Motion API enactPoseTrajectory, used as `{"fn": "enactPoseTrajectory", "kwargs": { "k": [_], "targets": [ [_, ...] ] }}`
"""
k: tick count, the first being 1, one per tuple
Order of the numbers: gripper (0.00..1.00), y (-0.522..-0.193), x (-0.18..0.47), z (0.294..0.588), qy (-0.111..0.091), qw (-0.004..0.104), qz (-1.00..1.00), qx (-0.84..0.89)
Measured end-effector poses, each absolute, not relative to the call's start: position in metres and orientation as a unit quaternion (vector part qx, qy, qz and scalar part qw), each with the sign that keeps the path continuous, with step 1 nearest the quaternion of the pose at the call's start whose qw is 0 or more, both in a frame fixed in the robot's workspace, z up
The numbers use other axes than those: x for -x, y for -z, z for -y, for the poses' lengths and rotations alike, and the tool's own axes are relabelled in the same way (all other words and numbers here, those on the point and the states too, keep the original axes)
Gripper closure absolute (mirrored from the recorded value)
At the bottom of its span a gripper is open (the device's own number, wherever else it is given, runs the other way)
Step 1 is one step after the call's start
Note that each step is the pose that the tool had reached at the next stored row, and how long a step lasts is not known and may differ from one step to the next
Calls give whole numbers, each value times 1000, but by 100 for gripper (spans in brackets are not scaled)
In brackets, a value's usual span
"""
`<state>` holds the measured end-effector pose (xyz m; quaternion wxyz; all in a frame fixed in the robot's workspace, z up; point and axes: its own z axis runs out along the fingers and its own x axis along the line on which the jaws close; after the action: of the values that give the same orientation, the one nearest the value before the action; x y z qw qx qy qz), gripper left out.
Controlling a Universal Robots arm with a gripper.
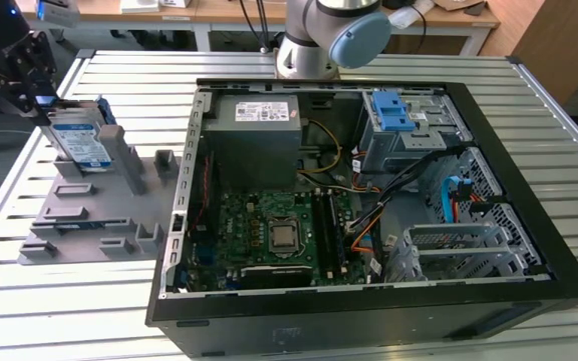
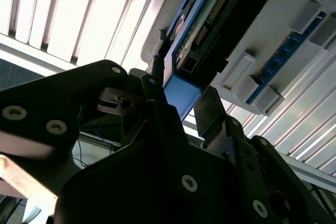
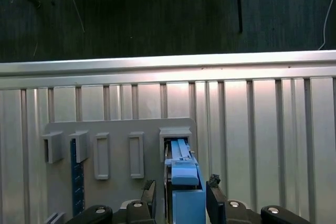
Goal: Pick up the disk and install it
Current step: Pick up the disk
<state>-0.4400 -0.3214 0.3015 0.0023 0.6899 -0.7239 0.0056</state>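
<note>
The disk (image 1: 80, 143) stands on edge in a slot of the grey holder (image 1: 88, 226), at the exterior view's left, its blue-and-white label facing out. My gripper (image 1: 43, 101) is at the disk's top end. In the first wrist view the black fingers (image 3: 149, 191) sit either side of the disk's blue bracket (image 3: 184, 182), with a thin gap on each side. The second wrist view shows the same straddle, with the gripper (image 2: 181, 98) around the bracket's end and the disk's circuit-board side (image 2: 210, 19) beyond. The gripper (image 3: 181, 190) is open.
An open computer case (image 1: 369, 195) lies to the exterior view's right of the holder, with a grey power supply box (image 1: 259, 139), a motherboard (image 1: 279, 233) and a metal cage with a blue latch (image 1: 400, 120). A blue memory stick (image 3: 76, 171) stands in another holder slot. The table (image 1: 28, 316) is slatted metal.
</note>
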Motion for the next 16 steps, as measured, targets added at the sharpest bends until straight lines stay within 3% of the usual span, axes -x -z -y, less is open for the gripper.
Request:
{"fn": "enactPoseTrajectory", "kwargs": {
  "k": [16],
  "targets": [
    [49, -294, 440, 321, -6, 2, 719, -695]
  ]
}}
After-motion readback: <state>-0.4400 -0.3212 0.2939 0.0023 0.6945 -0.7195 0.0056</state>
